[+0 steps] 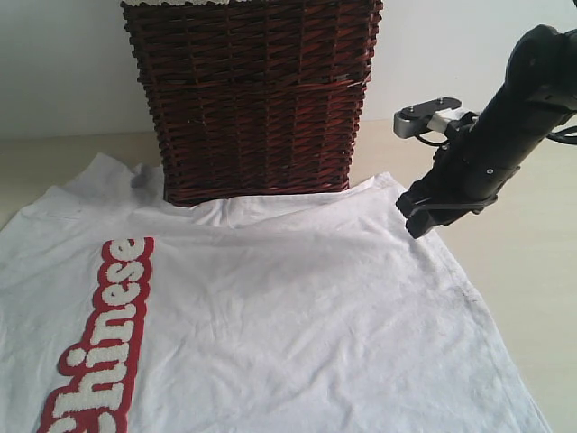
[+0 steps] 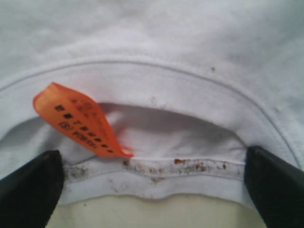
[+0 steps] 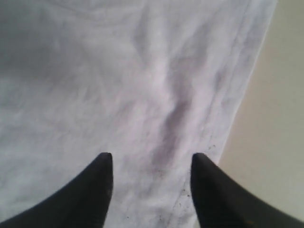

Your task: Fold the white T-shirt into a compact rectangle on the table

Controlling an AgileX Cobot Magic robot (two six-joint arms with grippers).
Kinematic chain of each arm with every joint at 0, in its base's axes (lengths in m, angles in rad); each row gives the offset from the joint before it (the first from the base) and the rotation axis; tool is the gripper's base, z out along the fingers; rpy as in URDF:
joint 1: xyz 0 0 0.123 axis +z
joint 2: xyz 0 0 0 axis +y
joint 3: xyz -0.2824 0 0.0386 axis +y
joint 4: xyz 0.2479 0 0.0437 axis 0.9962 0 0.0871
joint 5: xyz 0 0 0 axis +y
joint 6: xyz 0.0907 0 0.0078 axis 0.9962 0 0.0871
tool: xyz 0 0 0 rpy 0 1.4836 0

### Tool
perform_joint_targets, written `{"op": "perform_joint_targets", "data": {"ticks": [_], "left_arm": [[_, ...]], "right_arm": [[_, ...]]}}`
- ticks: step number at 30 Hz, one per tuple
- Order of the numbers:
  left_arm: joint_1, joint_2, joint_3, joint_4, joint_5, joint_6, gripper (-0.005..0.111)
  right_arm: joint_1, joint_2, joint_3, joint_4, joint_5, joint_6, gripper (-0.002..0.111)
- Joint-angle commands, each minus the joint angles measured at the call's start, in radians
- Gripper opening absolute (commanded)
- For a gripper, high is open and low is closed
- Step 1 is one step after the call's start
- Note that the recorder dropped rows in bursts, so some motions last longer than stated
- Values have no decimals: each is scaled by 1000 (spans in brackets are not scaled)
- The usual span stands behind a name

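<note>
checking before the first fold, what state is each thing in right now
white T-shirt, spread open on the table, not yet folded
orange tag, curled up off the collar
wicker basket, upright at the shirt's far edge
left gripper, open, jaws either side of the collar hem
right gripper, open over the shirt's bottom edge

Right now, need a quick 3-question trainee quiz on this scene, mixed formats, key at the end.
1. True or false: the white T-shirt is already folded into a rectangle.
2. The orange tag hangs at the: A) collar B) sleeve C) hem
3. What dark woven thing stands at the shirt's far side?
Key: 1 false; 2 A; 3 the wicker basket.
</note>
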Motion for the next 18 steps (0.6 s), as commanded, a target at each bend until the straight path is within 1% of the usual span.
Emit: {"op": "perform_joint_targets", "data": {"ticks": [1,3,4,5,6,7,10,11,13,14,15,16,18], "left_arm": [[3,23,18,11,-64,-3,105],[3,23,18,11,-64,-3,105],[3,23,18,11,-64,-3,105],[3,23,18,11,-64,-3,105],[3,23,18,11,-64,-3,105],[3,23,18,11,-64,-3,105],[3,23,18,11,-64,-3,105],[3,23,18,11,-64,-3,105],[3,23,18,11,-64,-3,105],[3,23,18,11,-64,-3,105],[3,23,18,11,-64,-3,105],[3,23,18,11,-64,-3,105],[3,23,18,11,-64,-3,105]], "right_arm": [[-3,-3,-4,-43,-33,-9,80],[-1,-3,-4,-91,-26,-13,102],[2,-3,-4,-117,-12,-30,105],[2,-3,-4,-126,11,-53,105],[2,-3,-4,-133,43,-101,105],[2,-3,-4,-134,86,-193,105],[2,-3,-4,-155,259,-614,105],[2,-3,-4,-155,357,-873,105],[2,-3,-4,-155,402,-1124,105],[2,-3,-4,-155,389,-1165,105],[2,1,-4,-166,334,-1186,105],[2,3,-4,-183,310,-1184,105],[2,33,-4,-216,235,-1070,105]]}}
